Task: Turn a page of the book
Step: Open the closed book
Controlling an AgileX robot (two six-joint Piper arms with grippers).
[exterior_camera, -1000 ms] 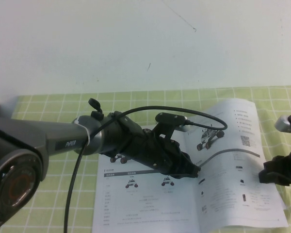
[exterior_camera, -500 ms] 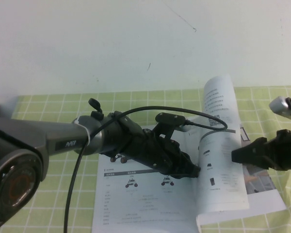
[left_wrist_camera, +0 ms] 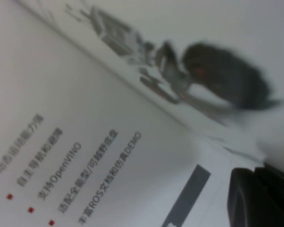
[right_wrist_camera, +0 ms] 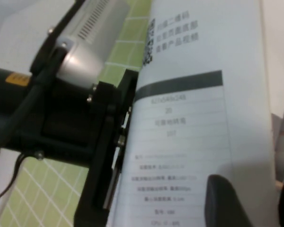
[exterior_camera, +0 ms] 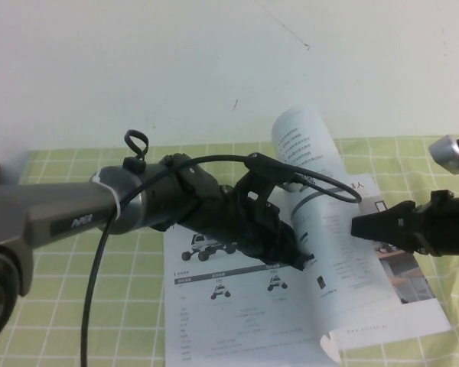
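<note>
Page arcs further left (right hand behind it).

The book fills the view: glossy white page, printed text lines, red bullets (blurred rover photo above), dark fingers at its edge.

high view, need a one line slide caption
Right tool lifts a page of the book upright while the left tool rises from near its spine.
</note>
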